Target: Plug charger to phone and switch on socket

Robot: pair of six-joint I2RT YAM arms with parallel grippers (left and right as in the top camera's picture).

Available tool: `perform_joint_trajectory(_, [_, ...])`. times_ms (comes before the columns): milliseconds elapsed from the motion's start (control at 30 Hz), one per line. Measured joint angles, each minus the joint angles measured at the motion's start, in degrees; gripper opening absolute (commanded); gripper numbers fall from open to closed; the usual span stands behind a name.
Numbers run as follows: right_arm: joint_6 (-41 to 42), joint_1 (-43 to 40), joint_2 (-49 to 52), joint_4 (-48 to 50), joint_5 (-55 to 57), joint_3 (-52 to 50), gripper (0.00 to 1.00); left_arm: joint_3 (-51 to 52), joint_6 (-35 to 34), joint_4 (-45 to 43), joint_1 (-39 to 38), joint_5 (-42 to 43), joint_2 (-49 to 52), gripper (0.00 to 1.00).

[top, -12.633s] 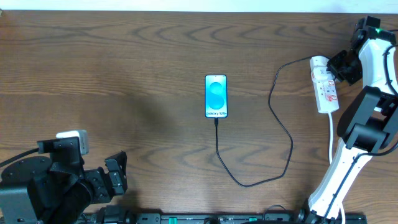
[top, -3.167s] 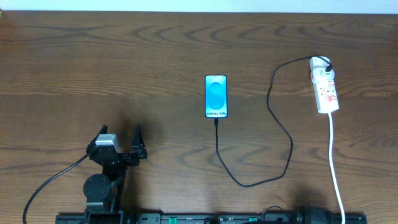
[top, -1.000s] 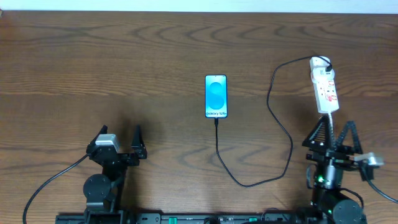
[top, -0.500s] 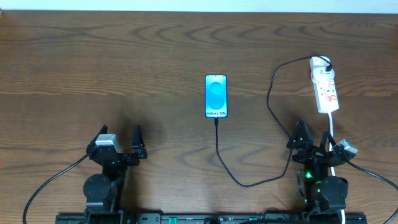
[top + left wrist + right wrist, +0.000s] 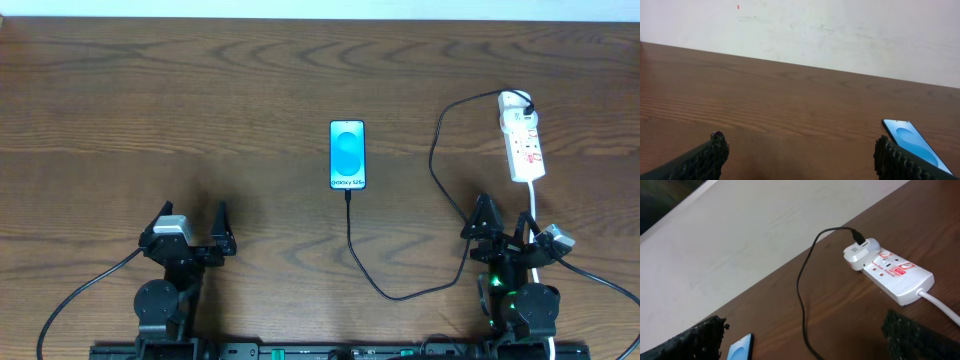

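Starting from the largest, what is laid on the wooden table (image 5: 200,80)?

Two grippers are seen at its near edge: the left gripper (image 5: 191,220) near left, the right gripper (image 5: 506,222) near right. Both are spread wide, and nothing is held in either.

And the task's things?

The white power strip (image 5: 526,152) is set at the far right, its long axis running near to far, its white cord (image 5: 531,197) trailing toward the near edge past the right gripper. The phone (image 5: 347,155) is laid flat at the centre, screen lit, long axis likewise near to far. The black charger cable (image 5: 455,215) is looped from a white adapter (image 5: 513,100) at the strip's far end, round to the phone's near short edge. There its connector tip (image 5: 348,195) appears to be seated already.

So only the switching is judged to be left?

No, that too is likely done. Whether the red-marked switches (image 5: 888,269) are on cannot be told.

Which arm was favoured?

The right one. The strip is found ahead of it, on the far side and slightly right. In the right wrist view it is framed beyond the open fingertips (image 5: 702,336), adapter end farthest. The left gripper is well apart from it. No further reach away from the near edge, along the strip's length, would be called for.
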State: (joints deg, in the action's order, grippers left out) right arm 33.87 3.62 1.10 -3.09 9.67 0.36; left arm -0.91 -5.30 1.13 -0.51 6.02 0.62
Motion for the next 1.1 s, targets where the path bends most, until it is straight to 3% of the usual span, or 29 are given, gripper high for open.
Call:
perform_joint_trajectory(233, [-0.7, -0.5, -0.2, 0.0, 0.0, 0.0, 0.99, 0.0, 0.0, 0.0, 0.0, 0.0, 0.0, 0.94])
perform_joint_trajectory(533, [-20.2, -1.1, -0.2, -0.5, -3.4, 0.0, 0.99, 0.0, 0.0, 0.0, 0.0, 0.0, 0.0, 0.94])
perform_joint_trajectory(667, [-25.2, -1.2, -0.2, -0.5, -4.2, 0.0, 0.99, 0.0, 0.0, 0.0, 0.0, 0.0, 0.0, 0.94])
perform_joint_trajectory(1100, [-28.5, -1.2, -0.2, -0.6, -5.0, 0.0, 0.99, 0.0, 0.0, 0.0, 0.0, 0.0, 0.0, 0.94])
